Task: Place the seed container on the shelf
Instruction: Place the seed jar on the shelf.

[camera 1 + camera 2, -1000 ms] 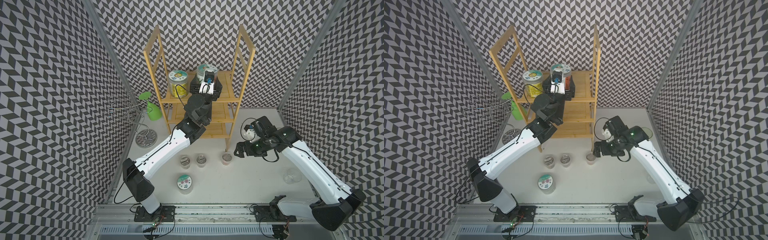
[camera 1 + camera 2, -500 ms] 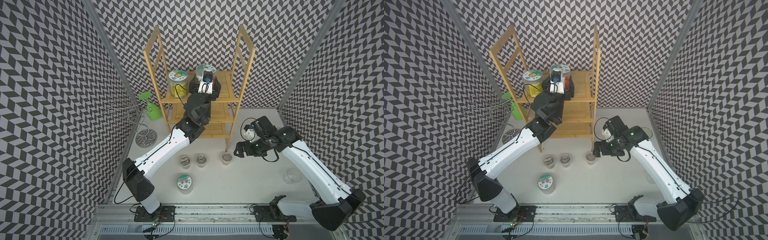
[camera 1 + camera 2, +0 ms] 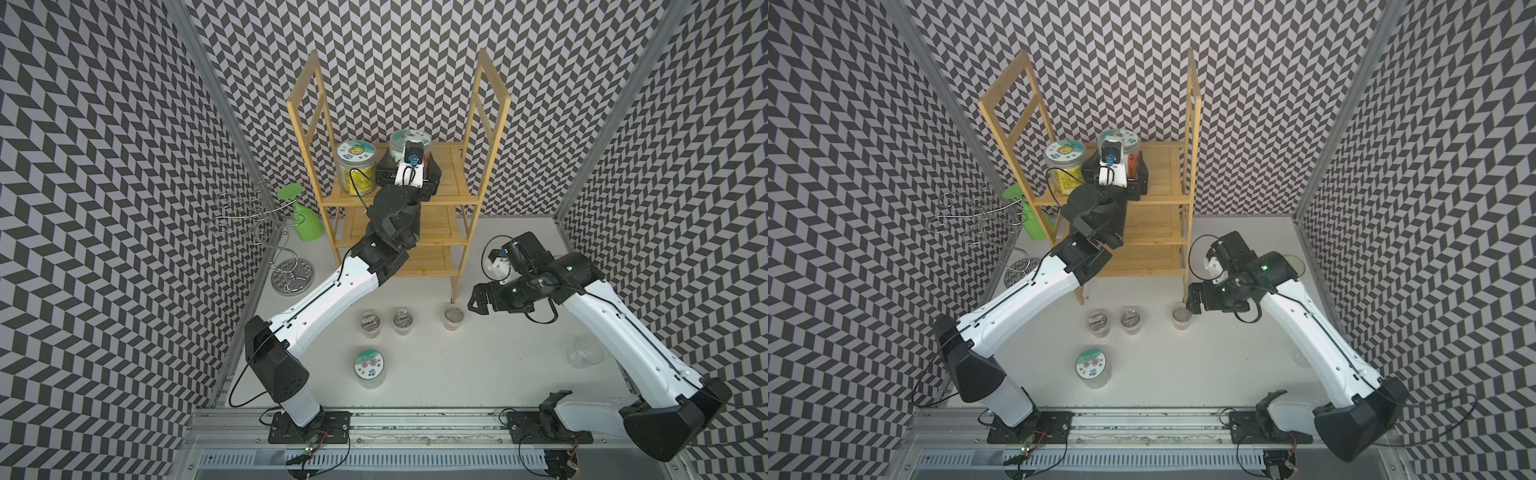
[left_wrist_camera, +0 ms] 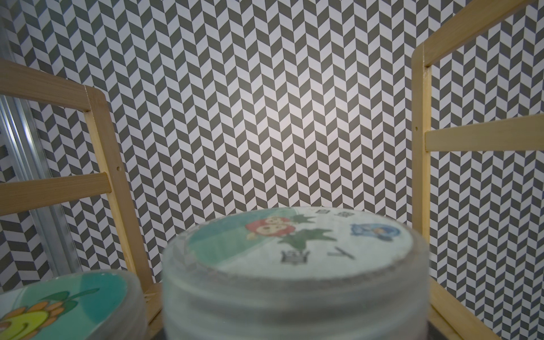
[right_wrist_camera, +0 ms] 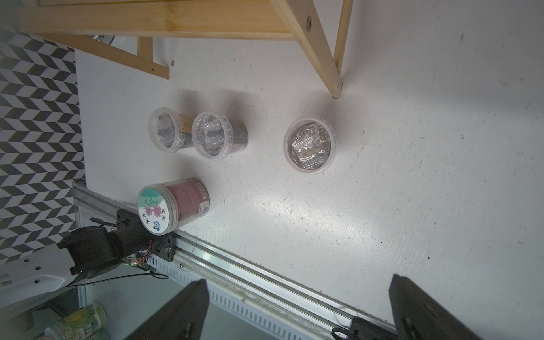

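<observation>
In both top views, chevron-patterned black-and-white walls [image 3: 104, 208] enclose a white tabletop [image 3: 478, 374] with the bamboo three-tier shelf [image 3: 451, 174] at the back. There the seed container [image 3: 400, 142], a clear jar with a pictured teal-and-white lid, stands on the top tier between the jaws of the left gripper [image 3: 409, 166]; clamped or loose I cannot tell. The left wrist view shows that lid [image 4: 294, 250] between the shelf's side frames [image 4: 421, 191] against the chevron wall. The right wrist view shows the right gripper [image 5: 300, 309] spread wide, holding nothing, over the tabletop [image 5: 382, 191] near a shelf leg [image 5: 309, 35].
</observation>
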`<state>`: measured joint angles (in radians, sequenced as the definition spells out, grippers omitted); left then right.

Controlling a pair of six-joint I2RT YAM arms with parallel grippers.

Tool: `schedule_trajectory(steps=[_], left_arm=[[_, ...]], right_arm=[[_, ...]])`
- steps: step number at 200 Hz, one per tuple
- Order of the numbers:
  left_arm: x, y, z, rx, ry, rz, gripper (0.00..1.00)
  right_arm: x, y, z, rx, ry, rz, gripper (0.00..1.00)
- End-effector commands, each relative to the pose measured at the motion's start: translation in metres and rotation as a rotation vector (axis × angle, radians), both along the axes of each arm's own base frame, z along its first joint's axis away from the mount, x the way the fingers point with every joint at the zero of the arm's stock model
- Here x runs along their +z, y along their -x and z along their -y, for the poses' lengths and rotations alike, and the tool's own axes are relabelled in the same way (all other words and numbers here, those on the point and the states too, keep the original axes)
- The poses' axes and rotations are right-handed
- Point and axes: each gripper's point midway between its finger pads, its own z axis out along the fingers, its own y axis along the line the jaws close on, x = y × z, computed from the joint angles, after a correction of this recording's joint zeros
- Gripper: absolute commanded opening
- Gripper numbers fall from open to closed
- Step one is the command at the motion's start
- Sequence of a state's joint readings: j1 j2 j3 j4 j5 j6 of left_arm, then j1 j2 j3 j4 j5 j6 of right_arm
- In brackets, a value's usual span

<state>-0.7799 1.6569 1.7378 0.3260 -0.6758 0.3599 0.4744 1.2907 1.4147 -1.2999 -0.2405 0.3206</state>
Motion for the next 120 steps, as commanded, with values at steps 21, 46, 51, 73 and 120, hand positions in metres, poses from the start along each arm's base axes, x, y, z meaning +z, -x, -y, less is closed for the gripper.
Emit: schedule_trajectory(steps=[21,46,51,73,120], left_arm=[[0.0135,0.0029,-0.0032,-0.011,0.041,0.034,0.92],[0.0121,0.0026,-0.0023,-0.016,0.042,0.030,0.92],[0.0122,0.0027,-0.0021,-0.018,0.041,0.029,0.91],[0.0120,0.0034,-0.0024,-0.023,0.041,0.026,0.90],[0.0156,0.0072,-0.0048,-0.030,0.043,0.028,0.81]], right_arm=[[0.0086,-0.0103,-0.0042,0.002,-0.025,0.042,1.00],[0.0076,-0.0107,-0.0043,0.002,-0.023,0.040,1.00],[0.0082,-0.0110,-0.0045,0.002,-0.025,0.042,1.00],[0.0080,-0.0108,-0.0046,0.003,-0.025,0.040,1.00],[0.0075,-0.0111,-0.0055,0.004,-0.028,0.039,1.00]])
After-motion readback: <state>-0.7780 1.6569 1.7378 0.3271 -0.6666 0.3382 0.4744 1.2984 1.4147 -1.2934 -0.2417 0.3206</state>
